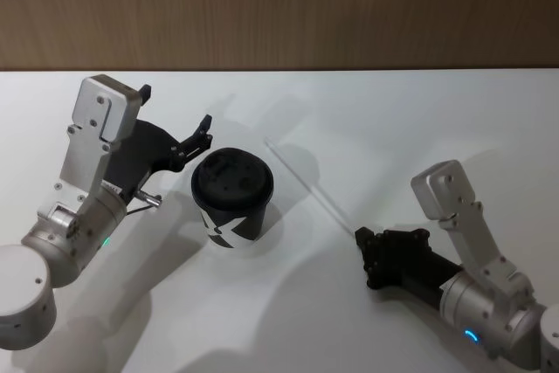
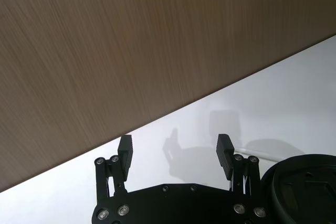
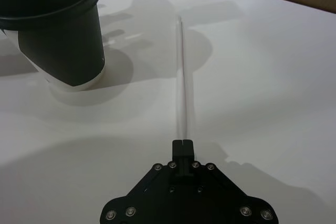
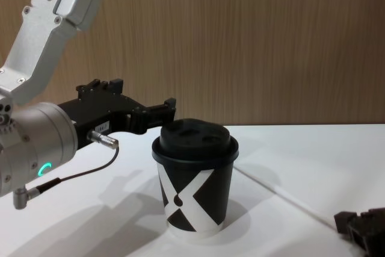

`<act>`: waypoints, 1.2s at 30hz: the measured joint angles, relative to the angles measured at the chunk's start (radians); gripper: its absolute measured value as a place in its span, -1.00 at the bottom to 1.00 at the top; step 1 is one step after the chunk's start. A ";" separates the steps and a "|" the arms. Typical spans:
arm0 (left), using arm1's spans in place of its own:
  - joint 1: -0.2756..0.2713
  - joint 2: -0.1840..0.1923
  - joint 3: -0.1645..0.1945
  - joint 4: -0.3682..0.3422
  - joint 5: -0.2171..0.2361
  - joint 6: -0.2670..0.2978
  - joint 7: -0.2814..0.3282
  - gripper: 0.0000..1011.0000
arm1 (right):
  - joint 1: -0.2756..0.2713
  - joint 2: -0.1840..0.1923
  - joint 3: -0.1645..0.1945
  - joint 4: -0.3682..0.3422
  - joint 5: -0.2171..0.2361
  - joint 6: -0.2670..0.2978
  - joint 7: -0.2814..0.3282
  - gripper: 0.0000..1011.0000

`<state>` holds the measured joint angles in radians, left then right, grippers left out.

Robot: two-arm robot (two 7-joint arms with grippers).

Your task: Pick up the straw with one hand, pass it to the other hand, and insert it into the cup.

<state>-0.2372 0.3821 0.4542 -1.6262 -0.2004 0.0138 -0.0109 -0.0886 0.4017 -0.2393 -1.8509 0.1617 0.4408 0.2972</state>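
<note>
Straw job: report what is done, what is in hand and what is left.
Done: the right gripper is shut on one end of the straw. In hand: lifting it; I cannot tell if it has left the table. Left: the handover to the open left gripper beside the cup, then insertion.

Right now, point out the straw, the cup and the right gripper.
straw (image 1: 312, 187), head view, middle of its length.
cup (image 4: 195, 188), chest view, front wall.
right gripper (image 3: 182, 142), right wrist view, fingertips shut on the straw.
</note>
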 joint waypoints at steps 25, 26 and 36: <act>0.000 0.000 0.000 0.000 0.000 0.000 0.000 0.98 | 0.053 -0.046 0.081 -0.006 0.021 -0.156 -0.032 -1.00; 0.000 0.000 0.000 0.000 0.000 0.000 0.000 0.98 | 0.056 -0.049 0.086 -0.006 0.026 -0.162 -0.032 -1.00; 0.000 0.000 0.000 0.000 0.000 0.000 0.000 0.98 | 0.073 -0.086 0.140 -0.028 0.117 -0.228 -0.020 -1.00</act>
<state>-0.2371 0.3821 0.4541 -1.6262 -0.2004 0.0139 -0.0110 -0.0156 0.3154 -0.0998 -1.8787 0.2783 0.2127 0.2776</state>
